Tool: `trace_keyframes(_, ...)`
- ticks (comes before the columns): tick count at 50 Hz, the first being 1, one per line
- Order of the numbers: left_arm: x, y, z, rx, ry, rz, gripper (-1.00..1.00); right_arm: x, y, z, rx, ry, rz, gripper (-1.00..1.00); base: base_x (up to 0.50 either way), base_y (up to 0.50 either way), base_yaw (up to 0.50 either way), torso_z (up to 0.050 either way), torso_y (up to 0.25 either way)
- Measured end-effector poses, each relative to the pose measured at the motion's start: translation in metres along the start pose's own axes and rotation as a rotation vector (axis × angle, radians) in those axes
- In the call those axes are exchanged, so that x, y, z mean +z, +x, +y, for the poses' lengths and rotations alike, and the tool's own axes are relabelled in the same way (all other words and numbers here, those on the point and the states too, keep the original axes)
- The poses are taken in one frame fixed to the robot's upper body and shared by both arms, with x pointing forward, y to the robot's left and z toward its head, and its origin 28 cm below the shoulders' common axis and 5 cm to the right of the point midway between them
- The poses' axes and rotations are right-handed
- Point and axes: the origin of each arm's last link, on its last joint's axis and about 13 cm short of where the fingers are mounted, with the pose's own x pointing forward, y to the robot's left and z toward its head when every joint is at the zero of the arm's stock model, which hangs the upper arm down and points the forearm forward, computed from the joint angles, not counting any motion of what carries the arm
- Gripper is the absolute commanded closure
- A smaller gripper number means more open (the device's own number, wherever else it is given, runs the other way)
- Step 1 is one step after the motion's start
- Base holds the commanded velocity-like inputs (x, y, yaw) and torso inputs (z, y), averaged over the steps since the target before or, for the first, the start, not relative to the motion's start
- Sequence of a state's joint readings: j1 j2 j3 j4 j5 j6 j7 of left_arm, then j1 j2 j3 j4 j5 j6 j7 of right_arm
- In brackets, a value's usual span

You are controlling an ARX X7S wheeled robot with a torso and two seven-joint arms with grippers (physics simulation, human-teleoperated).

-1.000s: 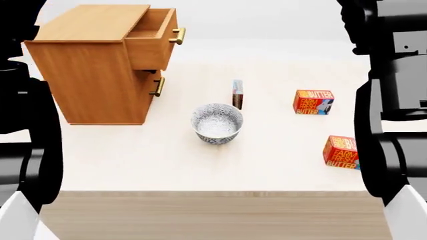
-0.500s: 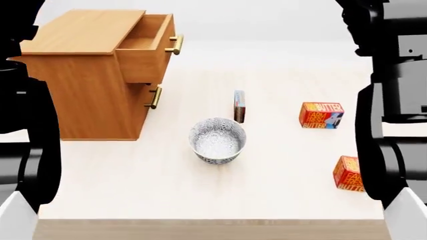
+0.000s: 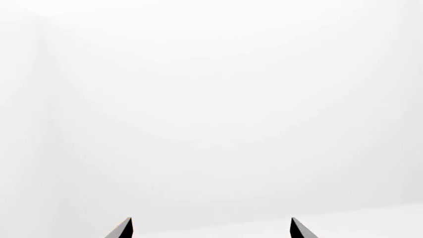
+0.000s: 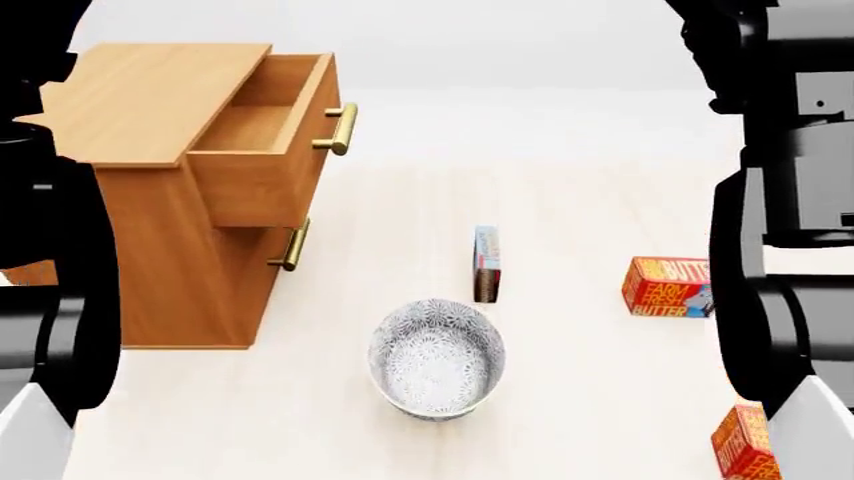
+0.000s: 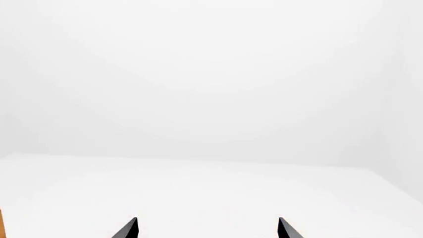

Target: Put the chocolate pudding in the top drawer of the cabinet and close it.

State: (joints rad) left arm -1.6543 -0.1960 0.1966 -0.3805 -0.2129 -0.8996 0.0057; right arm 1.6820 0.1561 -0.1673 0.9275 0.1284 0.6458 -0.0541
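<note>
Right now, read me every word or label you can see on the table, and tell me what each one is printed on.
"FARM FRESH BUTTER": on the front of the orange-red butter box right of the pudding; its top line is partly cut off by the right arm.
Second butter box at the lower right: lettering only partly visible, not readable.
Chocolate pudding: stands edge-on, print too small to read.
Patterned bowl, cabinet: no text.

Pale wooden table (image 4: 601,200), plain white walls and floor, soft even light
</note>
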Motion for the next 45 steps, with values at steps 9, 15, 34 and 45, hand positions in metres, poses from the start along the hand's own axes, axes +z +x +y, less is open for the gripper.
trace_keyframes(9,0.0,0.0,0.0,-0.001,0.002,-0.001,-1.0,-0.0017,0.0003,0.0001,0.0,0.003,0.004,-1.0,0.43,0.0,0.0,0.0,0.002)
trace_keyframes(15,0.0,0.0001,0.0,-0.003,0.003,-0.003,-1.0,-0.0023,0.0004,-0.0002,0.0,0.006,0.007,-1.0,0.36,0.0,0.0,0.0,0.0)
trace_keyframes(34,-0.0001,0.0001,0.0001,-0.007,0.007,-0.003,-1.0,-0.0036,0.0006,-0.0001,0.002,0.019,0.015,-1.0,0.0,0.0,0.0,0.0,0.001)
trace_keyframes(45,0.0006,-0.0003,0.0003,-0.025,0.017,0.049,-1.0,-0.0081,0.0006,0.0,0.006,0.027,0.024,-1.0,0.0,0.0,0.0,0.0,0.0)
